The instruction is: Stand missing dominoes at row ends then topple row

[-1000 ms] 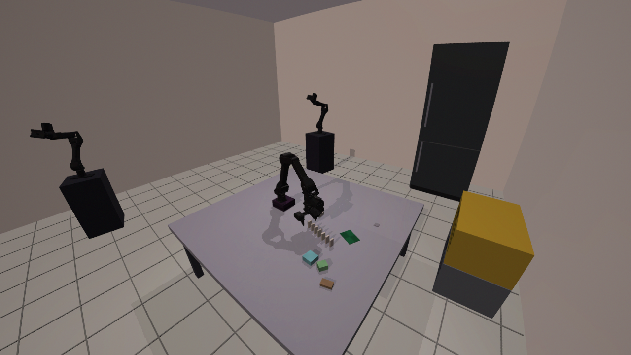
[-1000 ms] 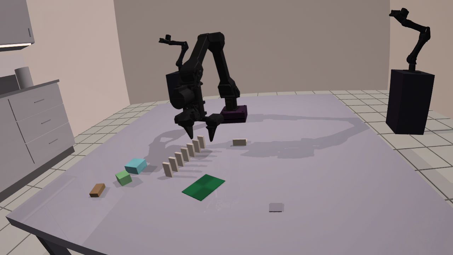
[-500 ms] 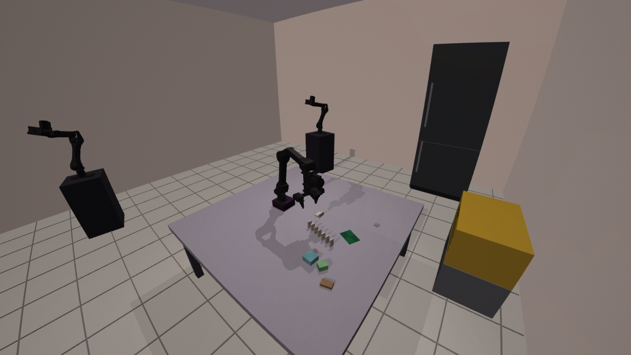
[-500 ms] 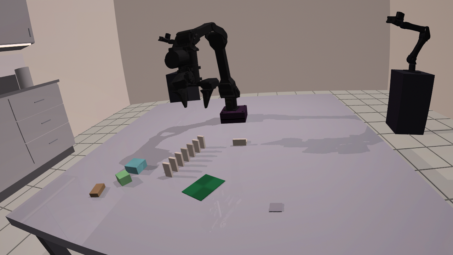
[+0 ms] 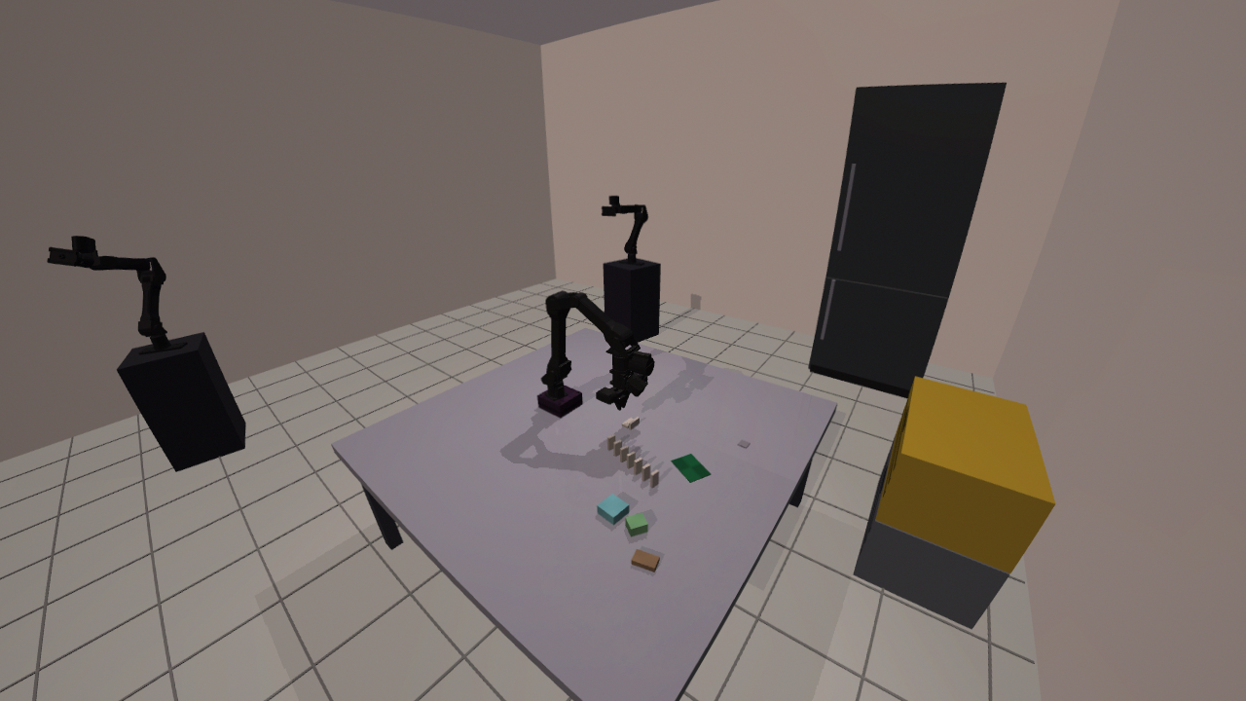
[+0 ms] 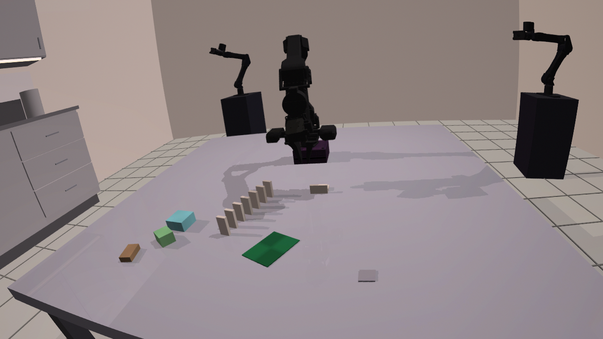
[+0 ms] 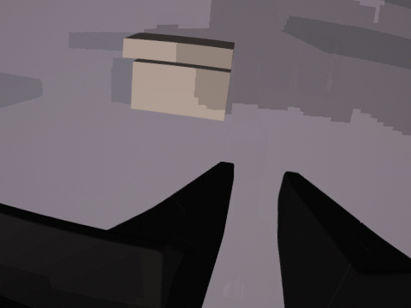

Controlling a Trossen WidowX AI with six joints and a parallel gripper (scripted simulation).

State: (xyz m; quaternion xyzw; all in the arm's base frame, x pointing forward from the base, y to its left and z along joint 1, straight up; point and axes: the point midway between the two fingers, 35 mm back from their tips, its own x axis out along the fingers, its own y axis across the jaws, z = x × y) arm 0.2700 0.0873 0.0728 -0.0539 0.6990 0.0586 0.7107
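Observation:
Several cream dominoes stand upright in an evenly spaced diagonal row; a middle one (image 5: 640, 467) (image 6: 246, 205) is plain in the top and exterior views. Two more dominoes lie close together off the row's far end. One of them (image 7: 171, 87) shows a broad pale face in the wrist view, and the other (image 7: 150, 48) is just beyond it; in the top and exterior views they look nearly like one block. My gripper (image 5: 619, 403) (image 6: 304, 160) (image 7: 256, 180) is above the table near this pair, pointing down. Its fingers stand a narrow gap apart with nothing between them.
A green square (image 5: 690, 467) (image 6: 271, 248) lies beside the row. A teal block (image 5: 612, 508) (image 6: 180, 220), a light green block (image 5: 636, 524) (image 6: 164, 236) and a brown block (image 5: 645, 560) (image 6: 129, 252) are past its near end. A small grey tile (image 5: 743, 444) (image 6: 366, 275) lies farther off.

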